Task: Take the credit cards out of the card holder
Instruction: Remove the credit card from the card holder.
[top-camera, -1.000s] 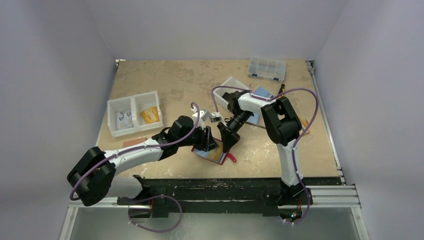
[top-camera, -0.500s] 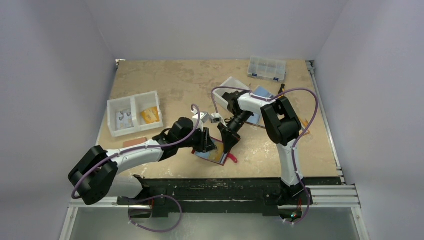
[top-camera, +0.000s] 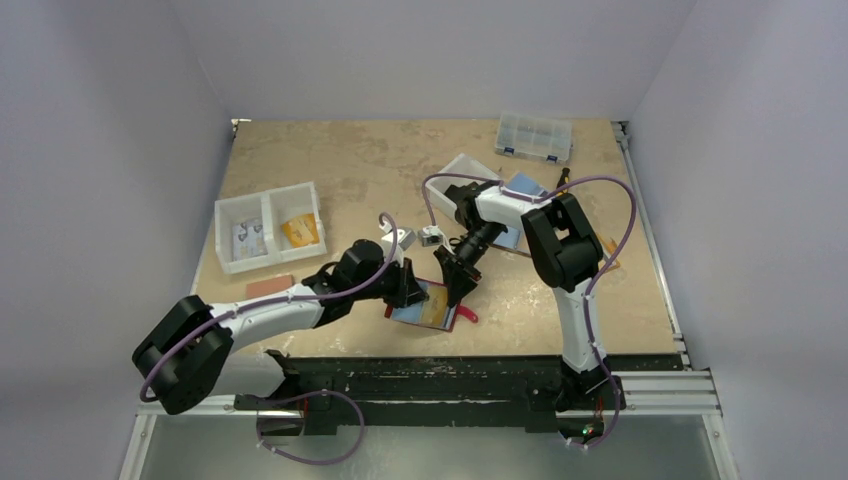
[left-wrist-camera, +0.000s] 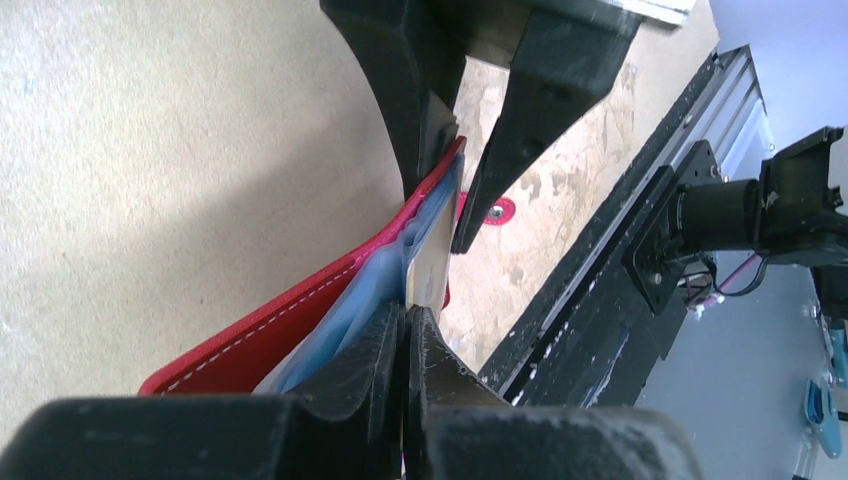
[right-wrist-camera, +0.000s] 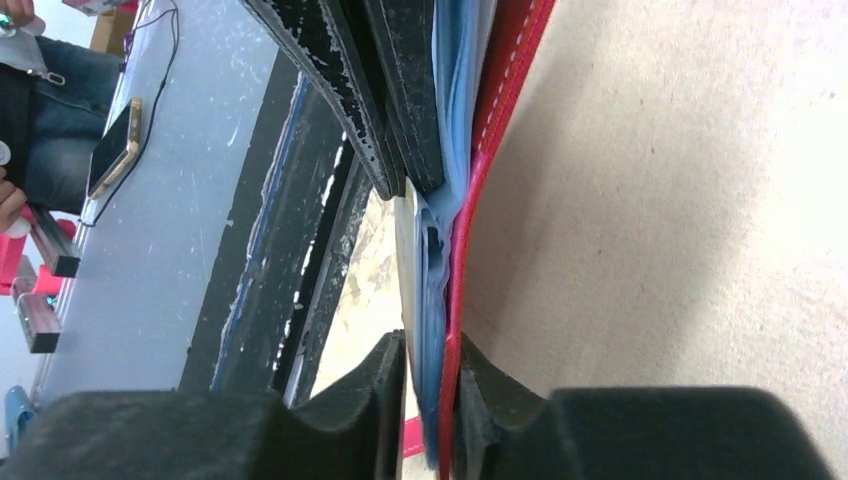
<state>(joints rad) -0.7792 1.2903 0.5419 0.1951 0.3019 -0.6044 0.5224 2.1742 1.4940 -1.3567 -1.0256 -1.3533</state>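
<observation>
Red card holder (top-camera: 430, 310): near the front edge of the table (top-camera: 350, 170), about midway across, between my two grippers. Its red cover faces outward, with bluish clear sleeves fanned inside. The strap tab (top-camera: 466, 318) lies on the right arm's side.

Pale card (left-wrist-camera: 430, 262): grey-white. One edge stands out from the sleeves, and the rest is hidden in the holder.

Left gripper (left-wrist-camera: 408, 318): jaws closed flat on the pale card's exposed edge.

Right gripper (right-wrist-camera: 430, 375): fingers straddle the holder's cover and sleeves at the opposite edge. One pad lies against the red cover and the other sits just beside the sleeves. I cannot tell whether it is clamping.

White two-bin tray (top-camera: 271, 222): left of centre, well apart from the holder, with small items inside.

Clear compartment box (top-camera: 534, 137): far right corner of the table.
</observation>
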